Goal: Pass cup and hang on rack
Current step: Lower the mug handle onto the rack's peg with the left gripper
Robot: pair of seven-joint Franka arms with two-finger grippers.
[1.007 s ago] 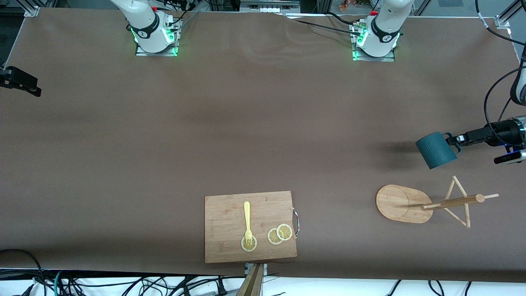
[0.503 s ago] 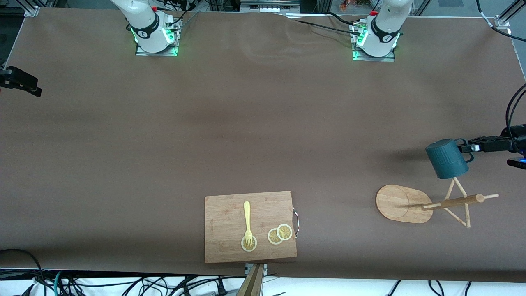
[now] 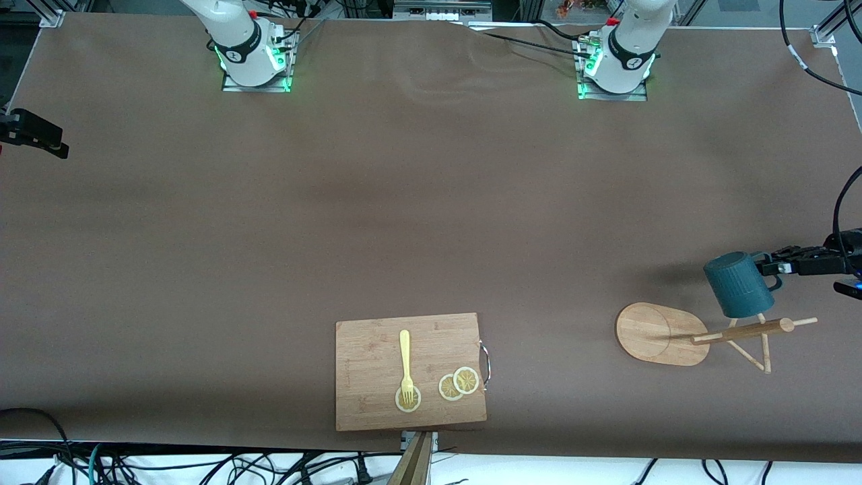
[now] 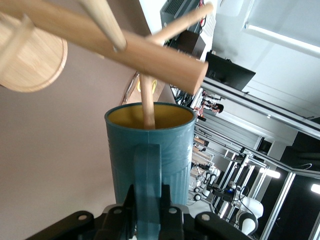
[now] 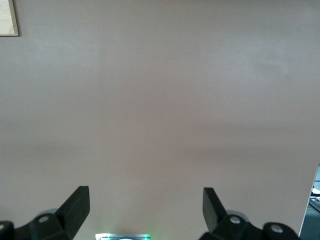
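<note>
Here the cup [image 3: 738, 284], a dark teal mug with a ribbed wall and a yellowish inside, hangs in the air by the pegs of the rack [image 3: 700, 333], mouth turned sideways toward them. In the left wrist view a thin round dowel peg [image 4: 146, 102] reaches into the cup's open mouth. The left pincer [image 3: 774, 267] is clamped tight on the cup's flat strap handle [image 4: 147, 192], its black fingers pressed against either side of it; the arm comes in level from the left arm's end of the surface.

The rack is pale bamboo: an oval flat base, a thicker round post and slim pegs crossing it. It stands on the brown cloth surface [image 3: 431, 215] toward the left arm's end.

The right pincer [image 5: 146, 205] waits, its two dark fingers spread wide with nothing between them, over bare cloth.

A rectangular wooden cutting board [image 3: 377, 404] lies near the front camera's edge, carrying a yellow fork [image 3: 405, 360] and lemon slices [image 3: 458, 383].
</note>
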